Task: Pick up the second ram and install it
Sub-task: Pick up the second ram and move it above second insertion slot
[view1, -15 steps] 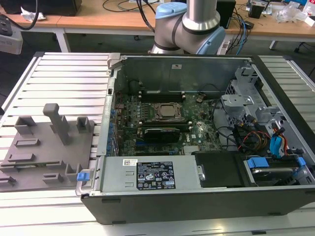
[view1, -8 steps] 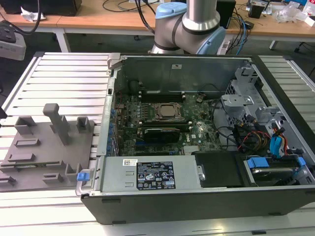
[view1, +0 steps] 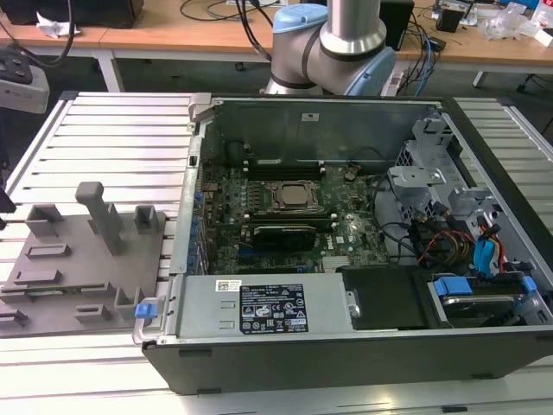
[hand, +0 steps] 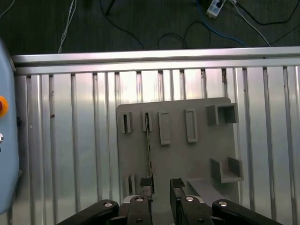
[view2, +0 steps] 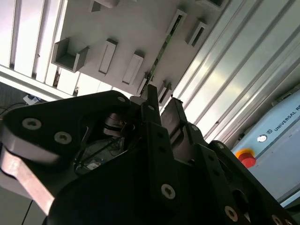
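Above the tray, the gripper hangs with fingers spread, grasping nothing; the ram stands on edge in the tray's slots, well below the fingers

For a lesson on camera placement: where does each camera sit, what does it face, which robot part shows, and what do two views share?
Exterior view: off the arm, looking down on the computer case and tray; the arm shows beyond the case.
First wrist view: on the arm, looking straight down on the tray; the open gripper shows.
Second wrist view: on the arm, looking along the gripper at the tray.
Shared: both wrist views show the second ram on edge in the tray.
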Controlling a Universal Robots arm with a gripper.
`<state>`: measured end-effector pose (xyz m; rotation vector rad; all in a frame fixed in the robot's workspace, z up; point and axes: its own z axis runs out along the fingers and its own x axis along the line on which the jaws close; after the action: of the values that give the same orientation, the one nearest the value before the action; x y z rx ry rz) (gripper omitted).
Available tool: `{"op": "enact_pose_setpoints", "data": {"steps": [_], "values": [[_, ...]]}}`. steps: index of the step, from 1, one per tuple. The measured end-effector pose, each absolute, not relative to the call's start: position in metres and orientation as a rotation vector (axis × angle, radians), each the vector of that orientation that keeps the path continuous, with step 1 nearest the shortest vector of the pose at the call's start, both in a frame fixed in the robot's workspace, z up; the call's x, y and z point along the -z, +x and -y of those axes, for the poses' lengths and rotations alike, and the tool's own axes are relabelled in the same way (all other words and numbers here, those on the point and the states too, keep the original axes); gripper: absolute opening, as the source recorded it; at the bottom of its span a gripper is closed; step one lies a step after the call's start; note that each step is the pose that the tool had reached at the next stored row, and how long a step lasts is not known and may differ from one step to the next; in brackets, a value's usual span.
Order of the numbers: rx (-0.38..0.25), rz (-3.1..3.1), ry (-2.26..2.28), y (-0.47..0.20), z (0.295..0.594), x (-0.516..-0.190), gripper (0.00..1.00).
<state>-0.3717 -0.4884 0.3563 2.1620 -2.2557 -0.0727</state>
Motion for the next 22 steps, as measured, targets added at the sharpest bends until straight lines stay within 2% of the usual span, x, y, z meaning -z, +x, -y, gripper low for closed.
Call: {"op": "enact_pose_setpoints", "data": {"steps": [22], "values": [[0.073,2.256,2.162,-0.372,0.488,-0.333,0.3]]}}
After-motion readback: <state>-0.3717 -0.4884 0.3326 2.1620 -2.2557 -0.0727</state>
